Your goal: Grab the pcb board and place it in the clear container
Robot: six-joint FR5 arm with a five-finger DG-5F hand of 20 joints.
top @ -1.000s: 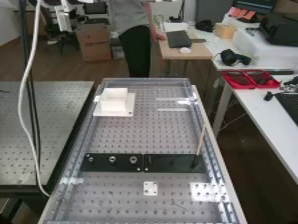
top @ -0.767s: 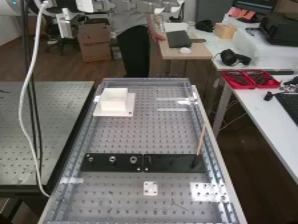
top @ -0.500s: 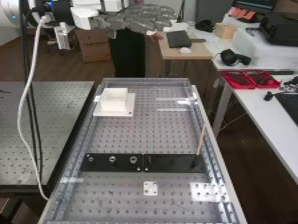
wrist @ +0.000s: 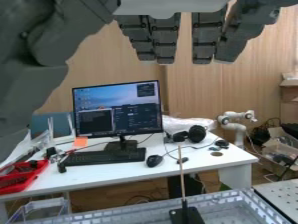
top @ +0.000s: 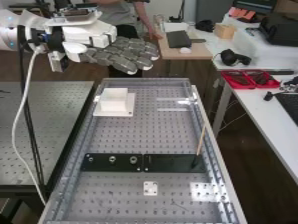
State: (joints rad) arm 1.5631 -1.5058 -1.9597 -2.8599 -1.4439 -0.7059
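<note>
Left side: a perforated metal table (top: pixel 46 125) stands at the left of the frame, a white cable (top: pixel 23 105) hanging before it. My hand (top: pixel 123 54) is at the upper left, above and beyond the far end of the bench (top: pixel 126 137). My fingers are straight and, in the wrist view, set wide of the thumb (wrist: pixel 50 45).

Centre: at the bench's upper left sits a white block (top: pixel 114 99) on a white base. Lower down, two black plates lie end to end across the bench, the left one (top: pixel 110 162) bearing three round fittings. Below them, at lower centre, is a small white plate (top: pixel 151 188) with holes. I cannot tell which piece is the pcb board. The clear container (top: pixel 171 109) rests right of the white block, at upper centre.

Right side: a thin stick (top: pixel 201 141) rises, slightly tilted, near the right plate's (top: pixel 166 163) outer end. Red trays (top: pixel 239 80) occupy the desk at upper right.
</note>
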